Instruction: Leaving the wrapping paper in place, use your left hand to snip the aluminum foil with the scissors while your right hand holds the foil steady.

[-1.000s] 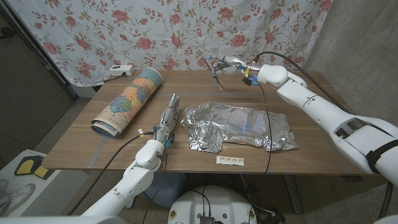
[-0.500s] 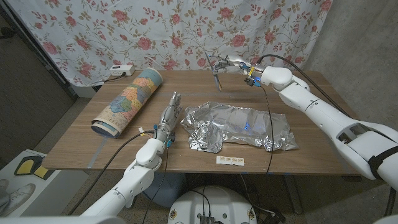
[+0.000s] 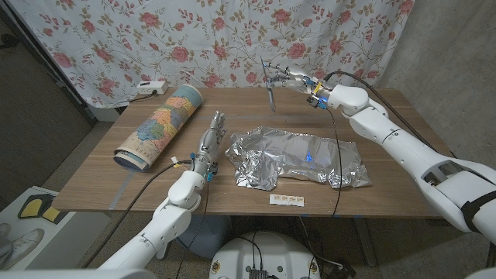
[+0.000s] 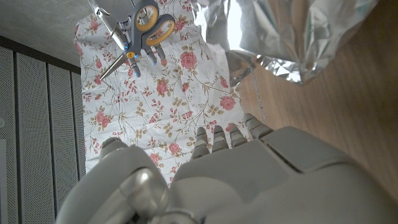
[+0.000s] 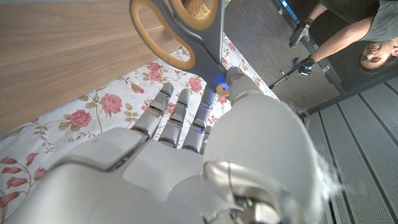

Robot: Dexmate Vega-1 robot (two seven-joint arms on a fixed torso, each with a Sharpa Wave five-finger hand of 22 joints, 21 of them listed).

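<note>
Scissors (image 3: 270, 87) with yellow handles point blades-up in the right robot hand (image 3: 293, 80), which holds them raised above the far edge of the desk (image 3: 101, 167) in the head view, in front of the flowered curtain (image 3: 116, 39). On the desk's middle lies the crumpled aluminum foil (image 3: 298, 157), a wide silver sheet with a small blue glint on it, well apart from the scissors. The left robot hand (image 3: 209, 143) is raised above the desk just beside the foil's left edge, fingers straight and close together pointing toward the far side, holding nothing. Further left lies the roll of wrapping paper (image 3: 159, 125), printed like a map, set at a slant with one end toward the curtain. A white power strip (image 3: 150, 88) sits at the far left corner, and a small white label (image 3: 287, 200) lies near the front edge, just before the foil. In the left wrist view, the back of the left robot hand (image 4: 224, 177) shows with its fingers (image 4: 214, 138) reaching out unbent, the foil (image 4: 280, 31) beside them on the wood, and the scissors (image 4: 140, 28) seen far off against the curtain. In the right wrist view, the right robot hand (image 5: 186, 143) grips the scissors (image 5: 186, 31), one yellow handle loop standing out past the fingers (image 5: 180, 115); a person (image 5: 348, 31) shows at the edge beyond the desk.
</note>
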